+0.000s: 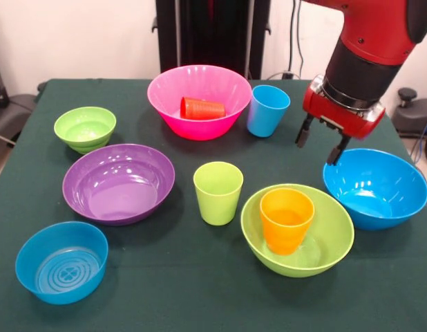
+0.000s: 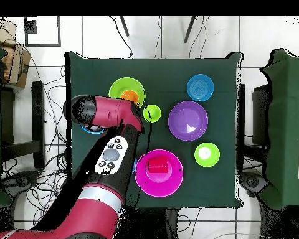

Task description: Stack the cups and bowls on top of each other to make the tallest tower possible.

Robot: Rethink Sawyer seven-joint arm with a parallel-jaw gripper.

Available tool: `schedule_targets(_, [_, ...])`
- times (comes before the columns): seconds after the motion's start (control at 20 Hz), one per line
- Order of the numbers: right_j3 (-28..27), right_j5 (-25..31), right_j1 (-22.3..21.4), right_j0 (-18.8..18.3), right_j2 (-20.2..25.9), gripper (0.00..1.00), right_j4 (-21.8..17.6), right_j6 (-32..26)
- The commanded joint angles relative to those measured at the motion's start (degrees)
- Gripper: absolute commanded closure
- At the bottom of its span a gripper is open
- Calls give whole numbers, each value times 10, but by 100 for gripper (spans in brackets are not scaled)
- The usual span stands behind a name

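Observation:
My gripper is open and empty. It hangs just above the far left rim of the large blue bowl, which stands on the table. The orange cup stands upright in the large lime green bowl; both also show in the overhead view, the cup and the bowl. The red cup lies on its side in the large pink bowl. The light blue cup and the lime green cup stand alone. In the overhead view my arm hides the gripper.
The large purple bowl, the small lime green bowl and the small blue bowl with the ringed base stand on the left of the green cloth. The black pedestal rises behind the pink bowl.

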Motion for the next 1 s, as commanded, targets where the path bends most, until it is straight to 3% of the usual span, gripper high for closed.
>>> schedule_targets(0.05, [54,-84,6,-9,87,0,-26,12])
schedule_targets(0.4, [69,-123,8,-6,96,0,-10,46])
schedule_targets(1.0, [84,-166,13,-21,124,0,-12,30])
